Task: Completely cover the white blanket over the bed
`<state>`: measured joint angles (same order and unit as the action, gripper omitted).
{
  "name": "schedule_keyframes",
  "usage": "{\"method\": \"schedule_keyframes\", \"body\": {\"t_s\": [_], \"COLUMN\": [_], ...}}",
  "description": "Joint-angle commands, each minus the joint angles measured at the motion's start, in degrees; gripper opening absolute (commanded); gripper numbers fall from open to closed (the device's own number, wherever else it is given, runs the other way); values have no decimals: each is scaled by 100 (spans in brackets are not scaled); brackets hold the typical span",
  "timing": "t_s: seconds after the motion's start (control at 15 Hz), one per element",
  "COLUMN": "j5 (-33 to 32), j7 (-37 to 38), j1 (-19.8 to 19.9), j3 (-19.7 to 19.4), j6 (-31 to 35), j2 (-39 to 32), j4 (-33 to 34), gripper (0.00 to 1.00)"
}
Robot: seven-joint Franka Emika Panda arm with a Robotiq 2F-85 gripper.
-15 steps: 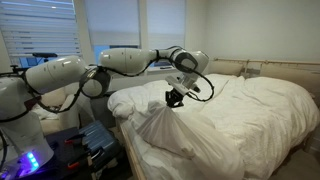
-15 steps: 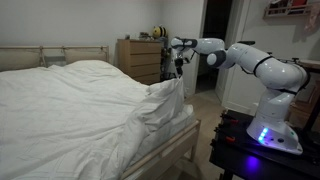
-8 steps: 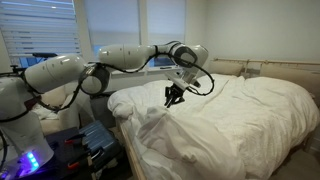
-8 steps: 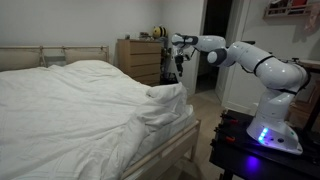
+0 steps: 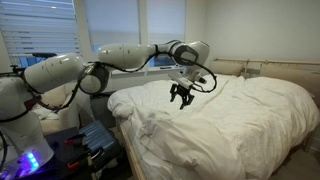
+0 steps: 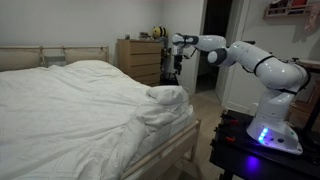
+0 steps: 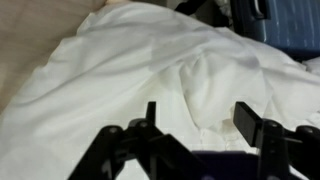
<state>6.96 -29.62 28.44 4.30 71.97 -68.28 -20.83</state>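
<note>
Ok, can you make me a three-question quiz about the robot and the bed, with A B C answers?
1. Where is the claw compared with the blanket?
A. Buried under it
B. Hanging over it
C. Nowhere near it

2. What colour is the blanket?
A. Red
B. Blue
C. White

3. What is the claw doing?
A. It is open and holds nothing
B. It is shut on the blanket
C. It is shut on a toy

Answers:
1. B, because in both exterior views the claw hangs in the air over the blanket near the bed's edge.
2. C, because the puffy blanket is white in every view.
3. A, because in the wrist view the fingers stand apart with only blanket far below them.
</note>
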Motion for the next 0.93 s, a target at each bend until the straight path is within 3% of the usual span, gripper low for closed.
{"method": "schedule_keyframes", "body": {"t_s": [0.0, 0.2, 0.53, 0.87], "j5": [-118, -108, -128, -262], "j7": [-233, -651, -1108, -1115], "j1": [-157, -272, -551, -762], "j3": [-107, -47, -36, -119], "j6": [1184, 2126, 3101, 3612], "j2": [-206, -500, -985, -1323], "j4": [-9, -17, -23, -25], "gripper": [100, 100, 100, 100]}}
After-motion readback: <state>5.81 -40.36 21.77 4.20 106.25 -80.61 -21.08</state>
